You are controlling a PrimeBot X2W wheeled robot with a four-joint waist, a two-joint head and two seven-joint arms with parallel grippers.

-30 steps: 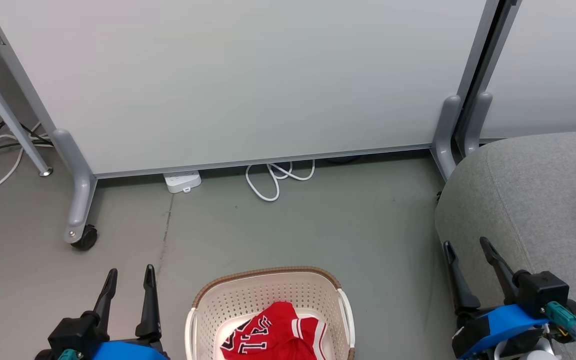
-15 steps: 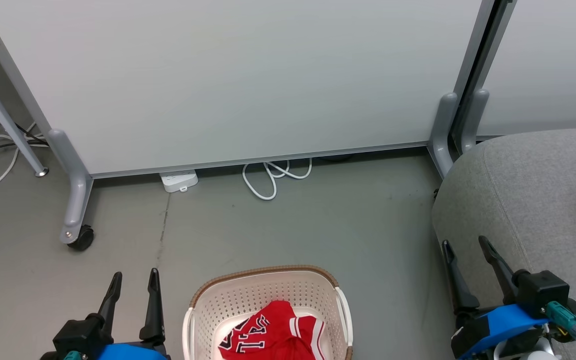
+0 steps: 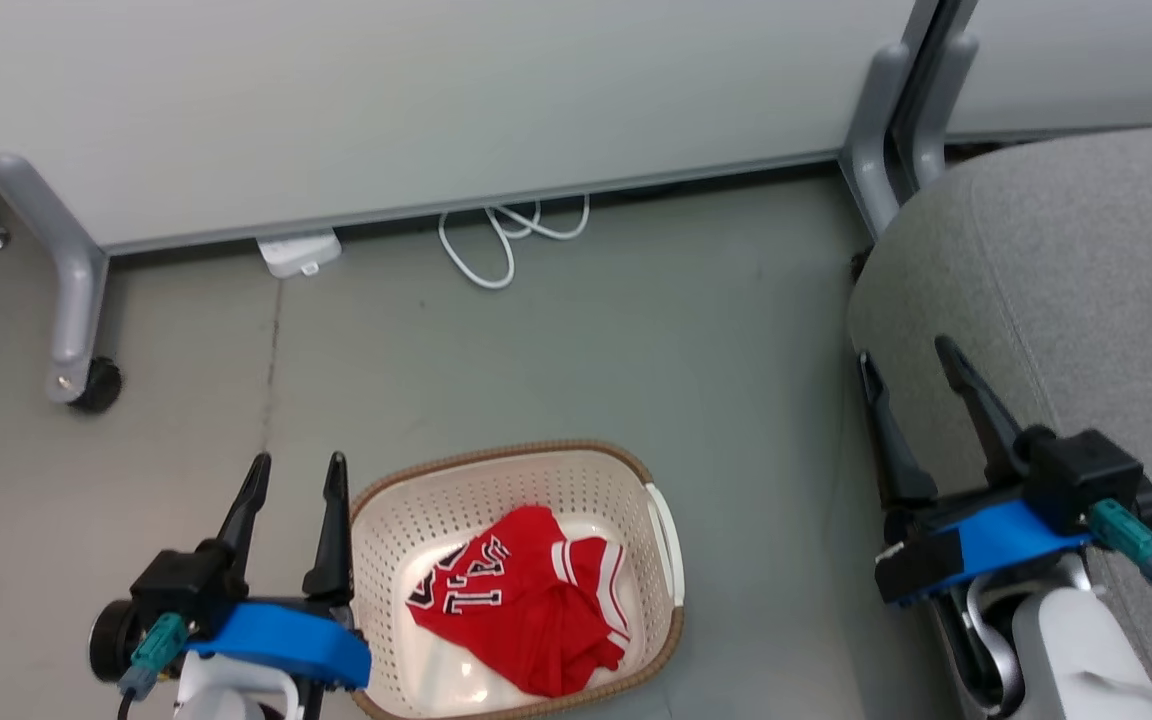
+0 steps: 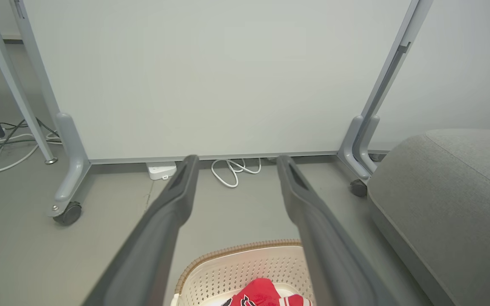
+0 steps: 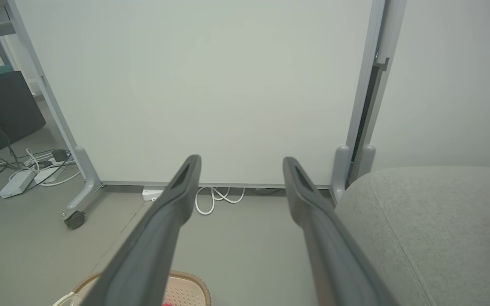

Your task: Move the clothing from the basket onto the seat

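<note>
1. In the head view, the left gripper (image 3: 299, 460) stands just beside the basket (image 3: 496, 455), at its 9 o'clock. Its two dark fingers are spread apart and hold nothing.
2. The cream perforated basket sits on the grey floor (image 3: 636, 330). The clothing (image 3: 526, 610), red with white trim and black-and-white lettering, lies crumpled on the bottom of the basket.
3. The right gripper (image 3: 904, 350) is at 2 o'clock from the basket, jaws wide apart and empty, in front of the rounded edge of the seat (image 3: 1066, 280).
4. The grey fabric seat is well apart from the basket.
5. Farthest, at 12 o'clock, a white cable (image 3: 481, 262) and a white power strip (image 3: 298, 252) lie at the foot of a pale partition panel (image 3: 436, 100).
</note>
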